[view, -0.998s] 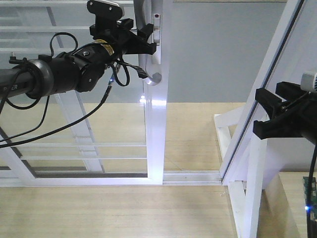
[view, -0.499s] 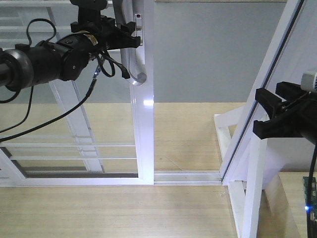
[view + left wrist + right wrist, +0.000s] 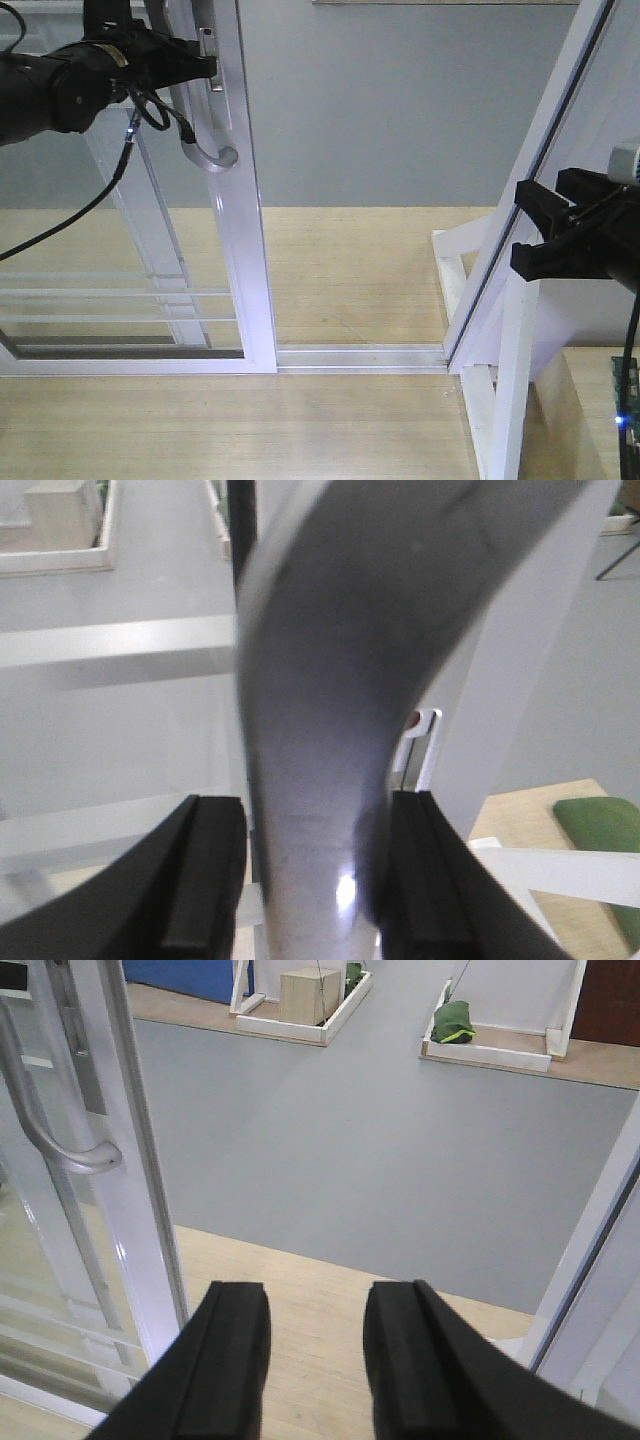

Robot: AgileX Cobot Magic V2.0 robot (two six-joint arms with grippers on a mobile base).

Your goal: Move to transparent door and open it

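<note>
Glass in a white metal frame, the transparent door [image 3: 225, 290] stands at the left of the floor track [image 3: 360, 355], with a wide gap to the slanted frame [image 3: 520, 220] on the right. It looks heavy, stiff and breakable, so force belongs on metal, not the pane. Its curved silver handle [image 3: 205, 145] is smooth and may slip. The left gripper [image 3: 315, 870] pinches that handle between its fingers; the right gripper [image 3: 315, 1360] hangs spread and holds nothing.
</note>
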